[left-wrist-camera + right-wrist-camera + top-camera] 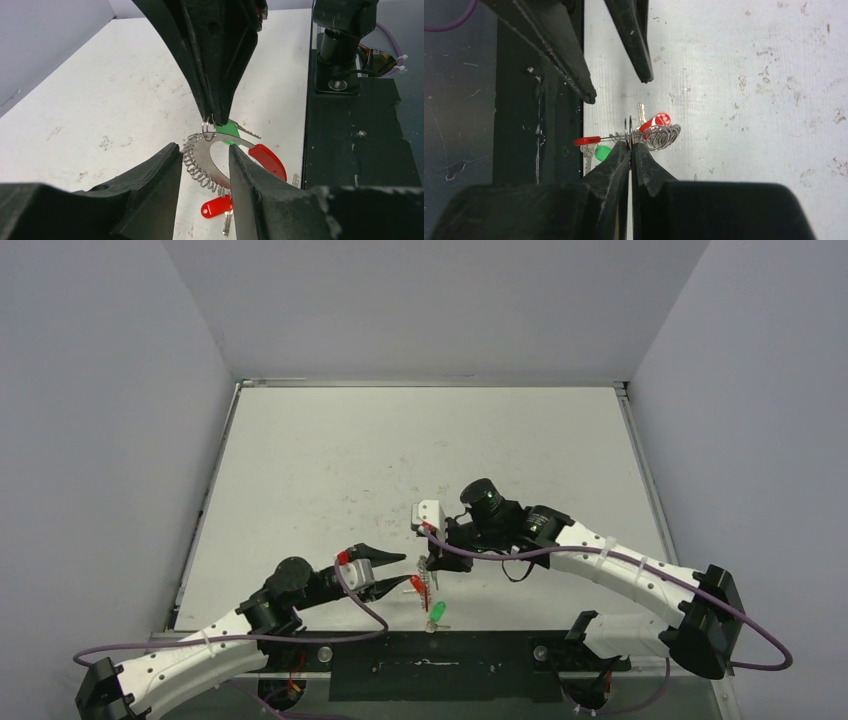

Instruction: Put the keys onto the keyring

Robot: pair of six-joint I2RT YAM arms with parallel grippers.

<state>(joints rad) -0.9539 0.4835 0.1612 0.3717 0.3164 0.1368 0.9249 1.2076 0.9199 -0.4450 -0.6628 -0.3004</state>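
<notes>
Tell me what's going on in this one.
The right tool is shut on a small wire loop at the top of the keyring, holding it upright over the table. The left tool is open, with both fingertips short of the ring's coiled arc and no grip on it. A green-headed key and a red-headed key sit right by the ring. Whether either is threaded on cannot be told.

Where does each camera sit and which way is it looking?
Top external: above and behind the robot, looking down at the table; both arms show.
Left wrist: on the left arm, facing the keyring through the open left gripper.
Right wrist: on the right arm, looking down past the shut right gripper at the keyring.
Both wrist views share the keyring.
</notes>
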